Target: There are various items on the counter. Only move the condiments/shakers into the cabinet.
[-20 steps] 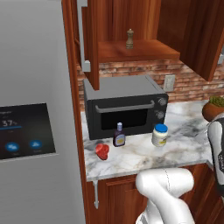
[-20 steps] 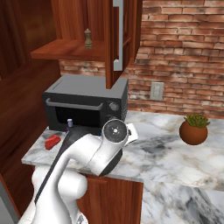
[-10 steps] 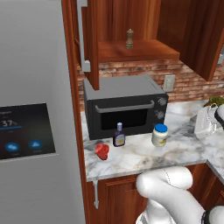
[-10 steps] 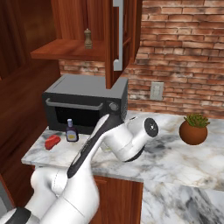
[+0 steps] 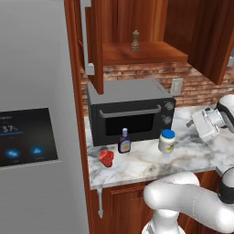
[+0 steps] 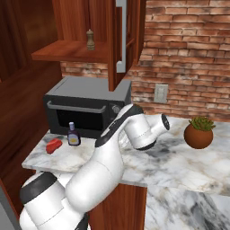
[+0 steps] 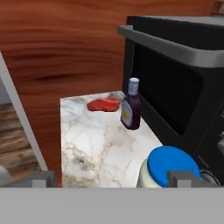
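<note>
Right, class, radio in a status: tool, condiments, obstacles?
Tool empty, open, nearing blue-lidded jar. Pepper mill on cabinet shelf. Sauce bottle on counter.

White Franka arm w/ dark joints (image 6: 103, 166) rises from base, bends at elbow, forearm reaching up & fwd. In left base view the white wrist & hand block (image 5: 208, 123) sits at right edge, hand pointing left, roughly level. Two-finger gripper (image 7: 111, 178): small dark finger tips (image 7: 41, 178) at bottom of hand view, set wide apart, nothing between them. Jaws spread, no contact.
</note>
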